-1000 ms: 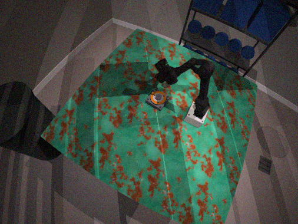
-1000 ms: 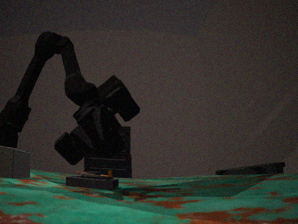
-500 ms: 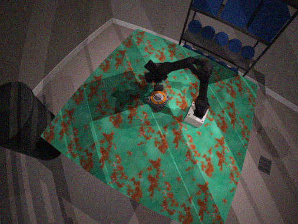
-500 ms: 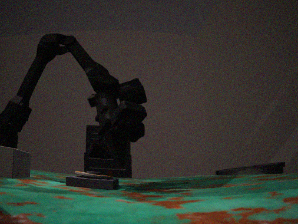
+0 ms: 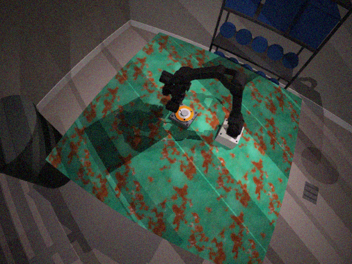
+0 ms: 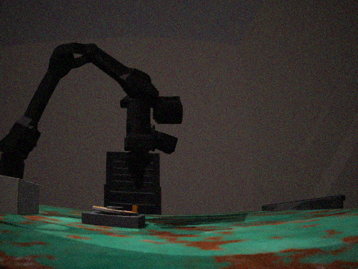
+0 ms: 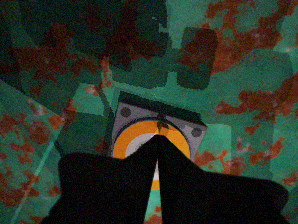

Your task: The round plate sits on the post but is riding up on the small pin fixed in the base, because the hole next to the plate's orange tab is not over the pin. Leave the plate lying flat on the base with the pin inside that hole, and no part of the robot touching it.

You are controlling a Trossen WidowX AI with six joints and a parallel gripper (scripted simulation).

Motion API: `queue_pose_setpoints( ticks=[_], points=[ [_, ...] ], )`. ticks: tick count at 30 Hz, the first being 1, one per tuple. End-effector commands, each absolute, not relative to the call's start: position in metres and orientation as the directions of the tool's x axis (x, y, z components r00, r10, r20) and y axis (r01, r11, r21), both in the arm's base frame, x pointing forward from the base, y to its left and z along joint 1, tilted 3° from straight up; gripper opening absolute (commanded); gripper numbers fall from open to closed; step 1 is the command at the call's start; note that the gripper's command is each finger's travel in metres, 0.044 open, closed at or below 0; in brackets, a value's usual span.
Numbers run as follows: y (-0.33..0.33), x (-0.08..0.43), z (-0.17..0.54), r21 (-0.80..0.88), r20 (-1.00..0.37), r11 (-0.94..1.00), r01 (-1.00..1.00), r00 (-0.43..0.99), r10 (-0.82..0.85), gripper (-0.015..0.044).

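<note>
The round plate (image 5: 190, 117) (image 6: 122, 212) (image 7: 123, 146), an orange ring around a pale centre, sits tilted on the dark grey square base (image 5: 186, 123) (image 6: 113, 220) (image 7: 142, 109). In the exterior view its left edge is raised and its right edge, with the upright orange tab (image 6: 135, 209), is lower. The pin and the hole beside the tab cannot be made out. My gripper (image 6: 139, 187) (image 7: 159, 139) is shut and empty, pointing down. In the exterior view its tips show above the tab's end, with a gap; in the wrist view the fingers cover the plate's near part.
The arm's white mounting block (image 5: 227, 139) (image 6: 10, 195) stands to the right of the base in the top view, and the arm arches over from it. A rack (image 5: 282, 29) with blue containers stands beyond the green and rust mat (image 5: 174, 180).
</note>
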State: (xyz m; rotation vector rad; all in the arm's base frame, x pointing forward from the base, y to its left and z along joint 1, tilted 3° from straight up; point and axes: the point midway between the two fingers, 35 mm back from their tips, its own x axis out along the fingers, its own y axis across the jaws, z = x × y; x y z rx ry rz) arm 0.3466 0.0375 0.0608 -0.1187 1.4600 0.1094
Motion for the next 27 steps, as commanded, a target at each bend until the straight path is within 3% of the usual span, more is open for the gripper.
queue_pose_setpoints(
  ticks=[1,14,27],
  points=[
    [0.045,0.342,0.064,0.027,-0.997,0.995,-0.091,0.076,0.034,0.0],
    [0.046,0.346,0.018,0.027,-0.997,0.995,-0.091,0.076,0.034,0.0],
    [0.034,0.348,0.016,0.026,-0.997,0.996,-0.091,0.076,0.033,0.0]
  ],
)
